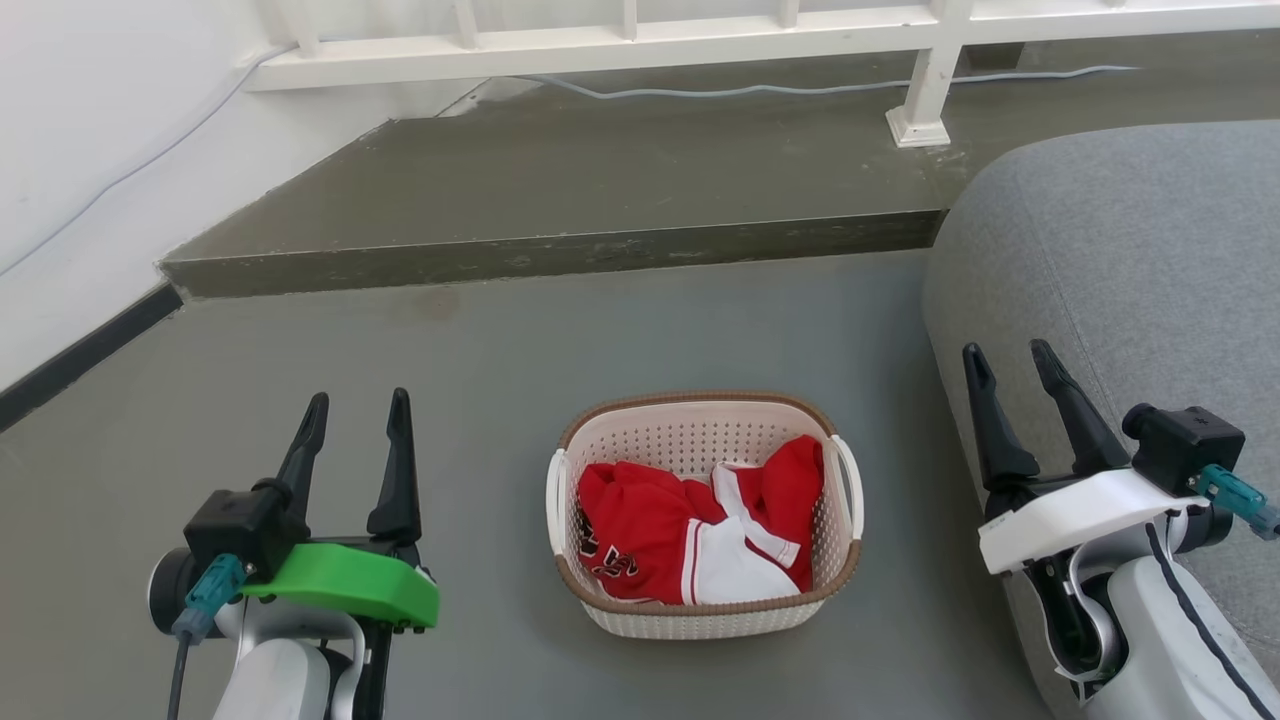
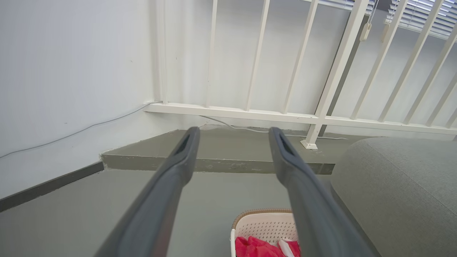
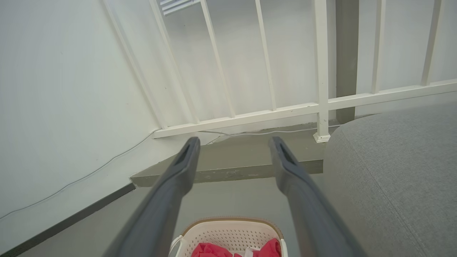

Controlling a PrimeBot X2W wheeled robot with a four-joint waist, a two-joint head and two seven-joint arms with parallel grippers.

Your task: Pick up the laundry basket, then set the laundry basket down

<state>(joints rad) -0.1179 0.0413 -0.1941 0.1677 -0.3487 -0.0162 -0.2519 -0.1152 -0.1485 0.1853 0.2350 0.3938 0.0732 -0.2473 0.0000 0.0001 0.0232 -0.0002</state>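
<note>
The laundry basket stands on the grey floor between my arms, cream-white and perforated with a brown rim and white loop handles on both sides. Red and white clothing fills it. My left gripper hangs open to the basket's left, well apart from it. On the other side my right gripper is open too, beside the grey sofa. The left wrist view catches the basket low between its open gripper. In the right wrist view the basket sits under the open gripper.
A grey sofa crowds the right side, close to my right arm. A raised concrete step runs across behind the basket, topped by a white railing. A white wall with a dark baseboard closes the left.
</note>
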